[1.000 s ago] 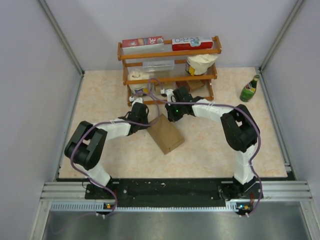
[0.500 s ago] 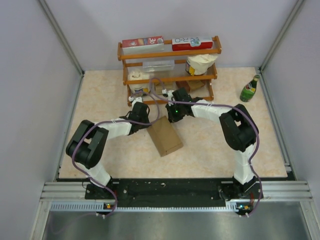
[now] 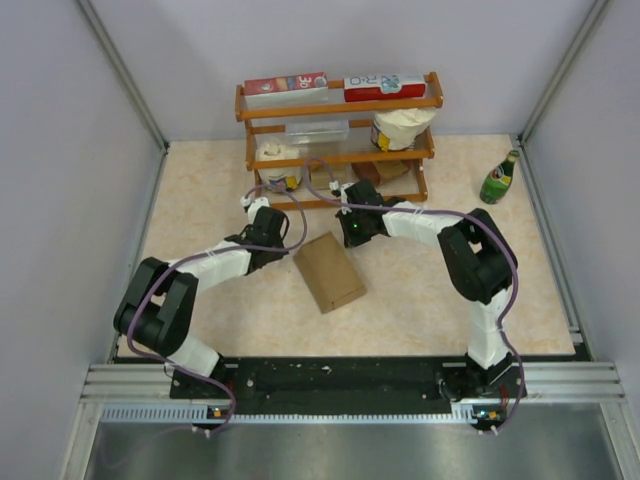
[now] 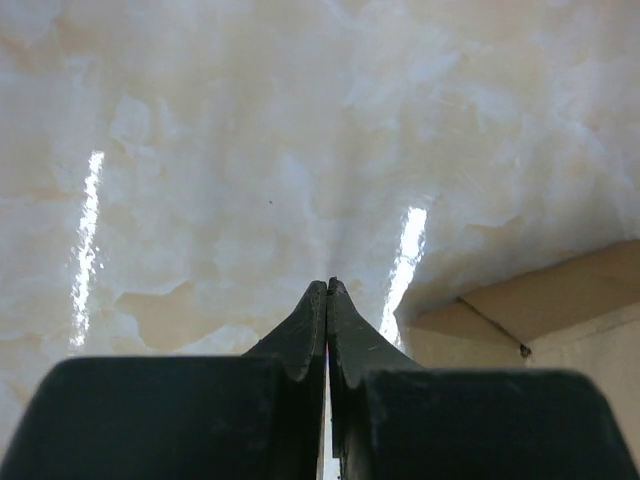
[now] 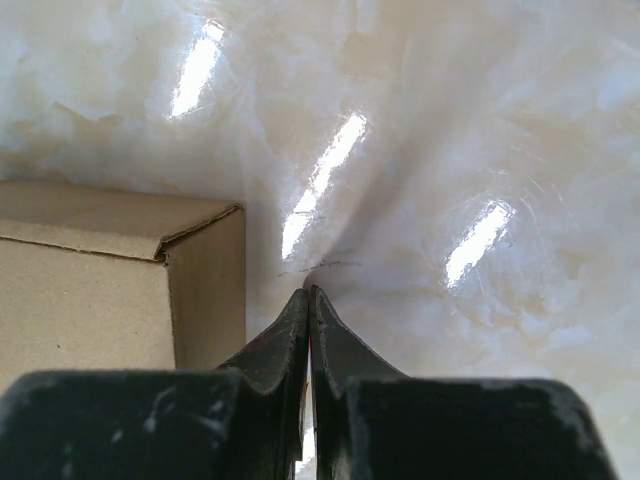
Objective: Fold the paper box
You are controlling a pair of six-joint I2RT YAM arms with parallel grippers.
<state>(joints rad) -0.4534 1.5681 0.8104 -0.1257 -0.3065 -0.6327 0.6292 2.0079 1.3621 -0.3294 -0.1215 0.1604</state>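
Both wrist views clip the paper box (image 5: 90, 300) (whole only overhead).

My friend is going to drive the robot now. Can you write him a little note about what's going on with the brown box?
The left tool is shut and empty, over bare table, just beside the paper box.
The right tool is shut and empty, next to a corner of the box; it does not seem to touch it.
The box lies flat on the table between the two arms, in front of the wooden shelf.
Done: it already looks folded into a closed, slim carton.
Left: probably little. Check the corner flap, where the right wrist view shows a small gap.
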